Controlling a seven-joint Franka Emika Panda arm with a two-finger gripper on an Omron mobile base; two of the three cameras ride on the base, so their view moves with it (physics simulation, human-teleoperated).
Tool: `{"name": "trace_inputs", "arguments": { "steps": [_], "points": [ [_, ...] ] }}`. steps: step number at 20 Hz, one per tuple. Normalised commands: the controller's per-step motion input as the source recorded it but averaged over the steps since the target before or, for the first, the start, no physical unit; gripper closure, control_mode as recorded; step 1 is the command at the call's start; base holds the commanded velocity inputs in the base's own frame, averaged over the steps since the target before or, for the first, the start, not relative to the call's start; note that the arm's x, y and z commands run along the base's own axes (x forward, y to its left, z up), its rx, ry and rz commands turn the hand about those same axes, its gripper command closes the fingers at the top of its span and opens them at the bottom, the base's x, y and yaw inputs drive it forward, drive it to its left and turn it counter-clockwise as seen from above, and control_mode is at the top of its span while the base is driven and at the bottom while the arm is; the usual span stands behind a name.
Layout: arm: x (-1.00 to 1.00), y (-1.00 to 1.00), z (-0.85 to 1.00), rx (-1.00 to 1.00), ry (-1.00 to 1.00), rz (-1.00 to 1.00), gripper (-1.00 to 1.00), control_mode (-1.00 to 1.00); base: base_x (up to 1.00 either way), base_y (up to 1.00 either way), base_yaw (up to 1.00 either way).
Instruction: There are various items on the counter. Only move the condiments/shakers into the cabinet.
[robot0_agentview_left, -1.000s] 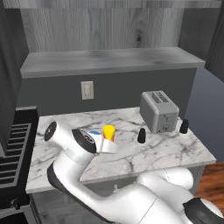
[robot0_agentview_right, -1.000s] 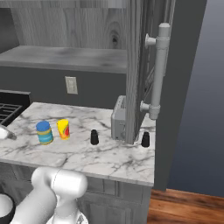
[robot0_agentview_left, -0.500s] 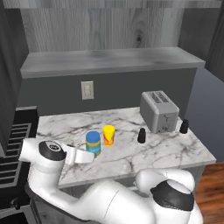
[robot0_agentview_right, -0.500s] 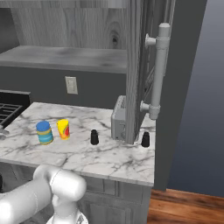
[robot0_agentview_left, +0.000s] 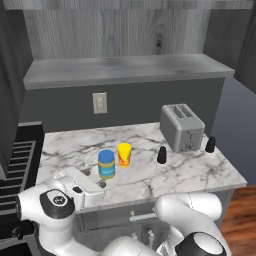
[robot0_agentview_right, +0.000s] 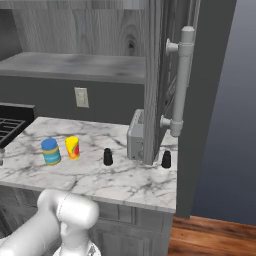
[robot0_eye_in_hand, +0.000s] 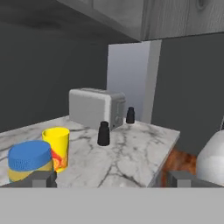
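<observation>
Nearby, on the white marble counter (robot0_agentview_left: 185, 175), a silver toaster (robot0_agentview_left: 182, 127) serves as the landmark, standing upright toward the back right, its long side running from front to back. Just to its right, close to the counter's right edge, stands one small black shaker (robot0_agentview_left: 210, 144); a second black shaker (robot0_agentview_left: 162, 155) stands just in front of the toaster's left corner. Both shakers are upright, bottle-shaped, necks pointing straight up. Well to the left of the toaster, the blue-lidded jar (robot0_agentview_left: 106, 164) stands upright with its lid on top, its blue label between yellow bands. The yellow and orange cup (robot0_agentview_left: 124, 154) stands just beside the jar on the toaster side and slightly farther back; whether the two touch cannot be told. From the right base view, the open cabinet door (robot0_agentview_right: 154, 80) with its long silver handle (robot0_agentview_right: 180, 82) hangs in front of the toaster and hides most of it. Above and behind the toaster runs the long flat grey shelf (robot0_agentview_left: 125, 70) of the cabinet, and a wall outlet (robot0_agentview_left: 99, 103) sits on the dark wall to the toaster's left. The gripper (robot0_eye_in_hand: 112, 178) is low at the counter's front edge, fingers spread wide and holding nothing, near the jar, looking across toward the toaster.
</observation>
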Motion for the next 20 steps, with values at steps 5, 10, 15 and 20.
{"name": "trace_inputs", "arguments": {
  "steps": [5, 10, 15, 20],
  "points": [
    [0.09, 0.00, 0.00, 0.00, 0.00, 0.00, -1.00, -1.00, 0.00, 0.00, 0.00],
    [0.40, 0.00, 0.00, 0.00, 0.03, 0.00, -1.00, -1.00, 0.00, 0.00, 0.00],
    [0.34, -0.01, 0.00, 0.00, 0.01, 0.00, -1.00, -1.00, 0.00, 0.00, 0.00],
    [0.29, 0.00, -0.06, -0.01, 0.02, 0.00, -1.00, -1.00, 0.00, 0.00, 0.00]
  ]
}}
